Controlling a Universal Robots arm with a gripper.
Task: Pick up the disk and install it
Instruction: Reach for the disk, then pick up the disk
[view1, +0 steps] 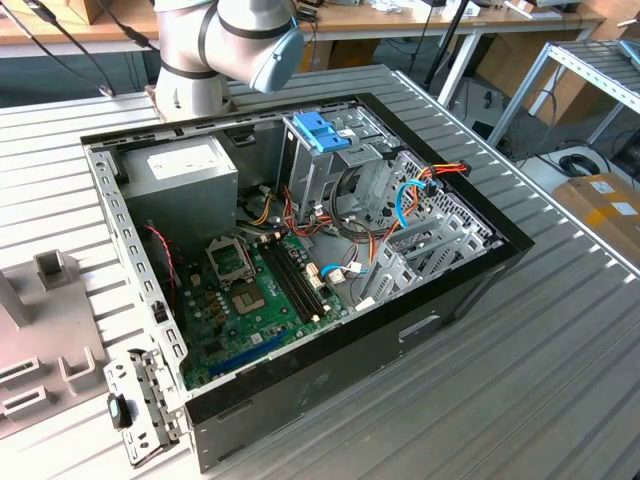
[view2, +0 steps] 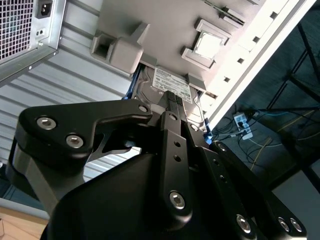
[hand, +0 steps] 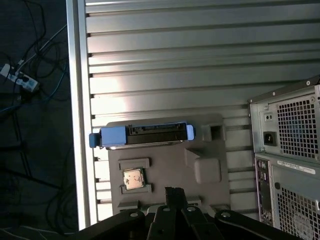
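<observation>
One disk (hand: 145, 136) stands on its edge in a slot of the grey tray (hand: 165, 170). The tray lies on the metal table (hand: 175, 60), near the computer case (hand: 290, 130). The gripper (hand: 173, 190) hangs over the tray, close to the disk but not touching it. It is closed tight and holds nothing.
</observation>
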